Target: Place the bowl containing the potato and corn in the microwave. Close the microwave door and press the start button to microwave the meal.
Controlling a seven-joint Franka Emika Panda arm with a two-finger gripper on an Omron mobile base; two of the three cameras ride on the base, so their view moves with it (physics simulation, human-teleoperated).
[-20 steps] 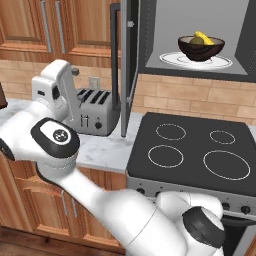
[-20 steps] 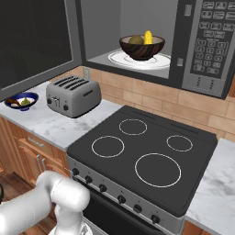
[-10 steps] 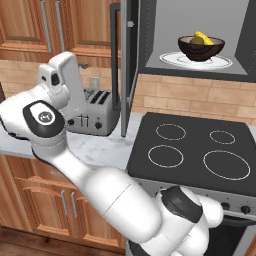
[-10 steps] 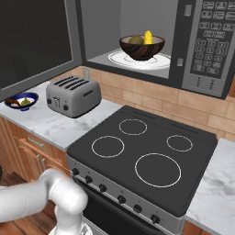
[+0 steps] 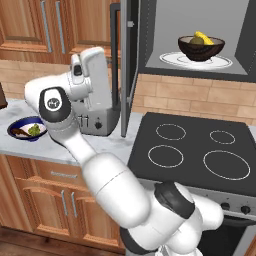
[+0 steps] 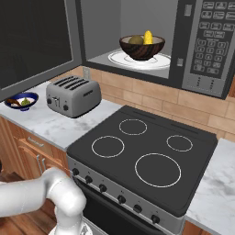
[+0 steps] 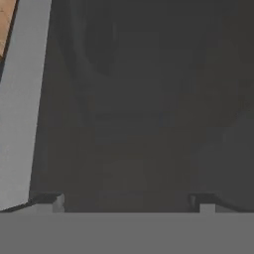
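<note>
Since half a second ago, my hand is sitting higher, in front of the toaster (image 6: pixel 73 96), facing the microwave door (image 7: pixel 149 109) glass. Fingers (image 7: pixel 129 201) spread wide. Bowl (image 5: pixel 201 47) with corn (image 6: pixel 148 37) and potato (image 6: pixel 135 40) is resting inside the microwave (image 6: pixel 183 46).

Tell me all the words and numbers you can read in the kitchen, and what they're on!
None can be read.
Microwave control panel: rows of buttons with small marks, too blurred to read.
Toaster: dark knobs on its end, no lettering to make out.
Stove: white burner rings and front knobs, no words.
Microwave door: dark glass, nothing written.
</note>
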